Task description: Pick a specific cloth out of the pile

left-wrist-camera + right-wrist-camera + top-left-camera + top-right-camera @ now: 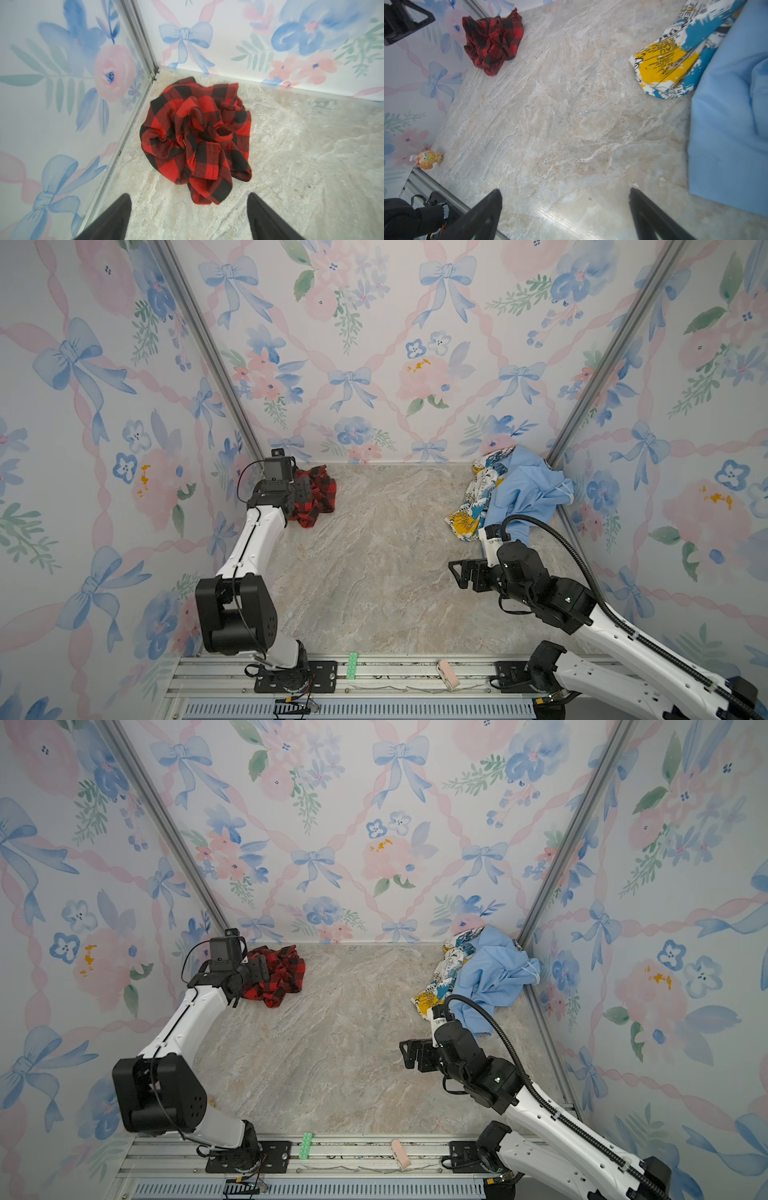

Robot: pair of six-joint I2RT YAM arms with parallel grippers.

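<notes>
The grey-beige marble-patterned tabletop [374, 572] carries two separate cloth groups. The pile [532, 493], a plain light blue garment [540, 481] lying on a white cloth [471, 502] printed blue and yellow, sits in the far right corner. The red and black buffalo-check flannel cloth [195, 141] lies crumpled on the surface in the far left corner, well apart from the pile. The left gripper [189, 198] hangs at its near left edge, jaws spread wide, holding nothing, fingertips clear of the fabric. The right gripper [565, 191] is spread likewise over bare tabletop beside the pile.
</notes>
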